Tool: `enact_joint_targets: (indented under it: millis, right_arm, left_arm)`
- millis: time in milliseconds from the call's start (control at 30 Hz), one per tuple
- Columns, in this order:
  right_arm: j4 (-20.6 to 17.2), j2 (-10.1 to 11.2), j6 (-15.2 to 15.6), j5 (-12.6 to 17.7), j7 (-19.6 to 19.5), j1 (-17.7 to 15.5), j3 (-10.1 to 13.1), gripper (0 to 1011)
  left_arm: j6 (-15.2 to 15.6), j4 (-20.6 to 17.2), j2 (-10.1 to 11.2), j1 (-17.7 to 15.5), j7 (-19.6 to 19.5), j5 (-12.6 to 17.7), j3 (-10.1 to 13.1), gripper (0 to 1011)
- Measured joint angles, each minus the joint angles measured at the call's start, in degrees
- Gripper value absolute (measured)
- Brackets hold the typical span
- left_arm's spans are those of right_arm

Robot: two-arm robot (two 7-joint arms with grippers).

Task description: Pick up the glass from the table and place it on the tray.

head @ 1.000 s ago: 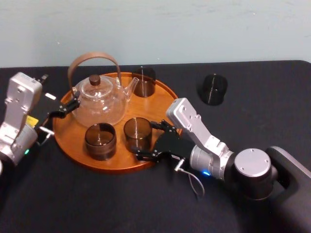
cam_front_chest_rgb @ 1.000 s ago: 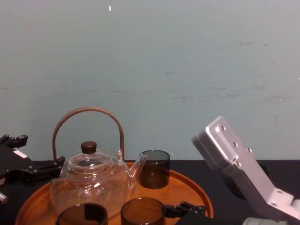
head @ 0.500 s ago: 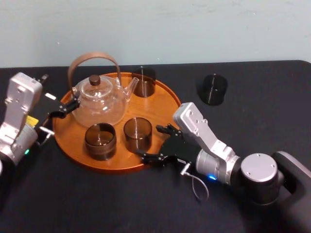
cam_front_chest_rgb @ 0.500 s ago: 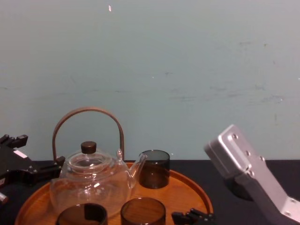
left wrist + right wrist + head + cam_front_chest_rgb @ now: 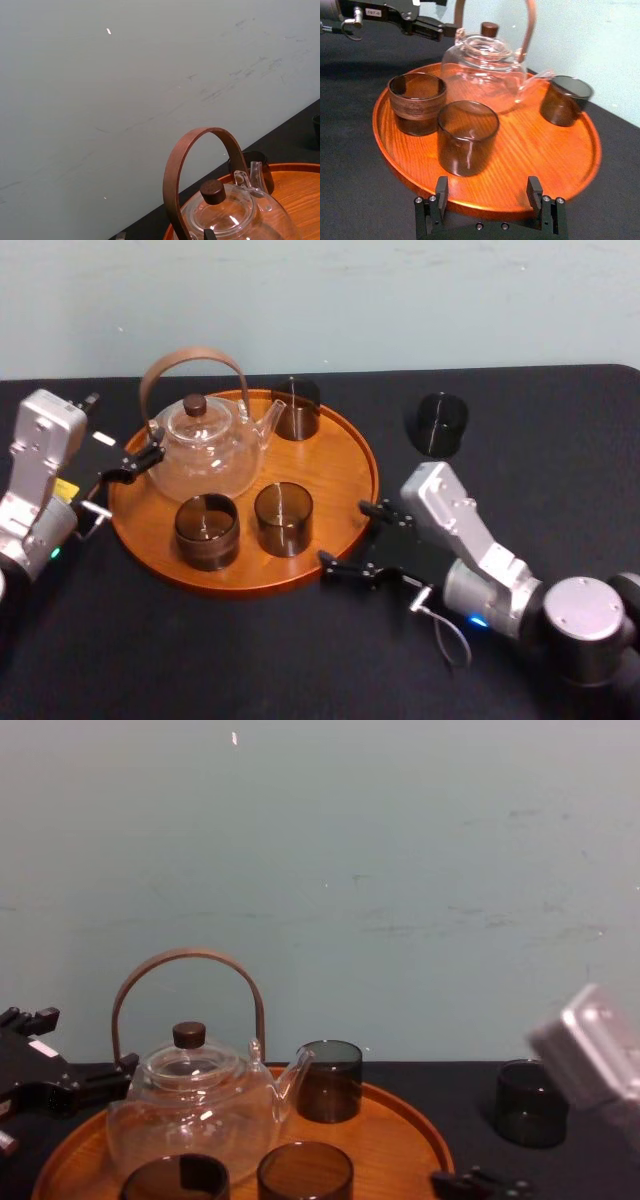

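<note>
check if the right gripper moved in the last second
Yes. In the head view the right gripper has backed away to the robot's right, from beside the front glass to just outside the rim of the tray, open.

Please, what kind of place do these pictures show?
Probably a robot test bench, not a kitchen: black table against a plain pale wall, glass teapot and glasses on a wooden tray, right claw open at the tray's rim, left claw by the teapot.
</note>
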Motion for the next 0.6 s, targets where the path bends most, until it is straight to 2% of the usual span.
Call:
enact_joint_targets:
  millis: [67,267,600]
  right_arm:
    - [-1.8,1.3,-0.2,0.3,-0.6,-1.7,1.2,1002]
    - [-4.0,3.0,-0.3,0.9,-1.7,-4.1,3.6,1002]
    - [-4.9,4.3,-0.3,2.0,-3.3,-6.2,7.8,1002]
  left_arm:
    - [0.0,0.0,0.0,0.0,0.0,0.0,0.0,1010]
    - [0.0,0.0,0.0,0.0,0.0,0.0,0.0,1010]
    - [0.0,0.0,0.0,0.0,0.0,0.0,0.0,1010]
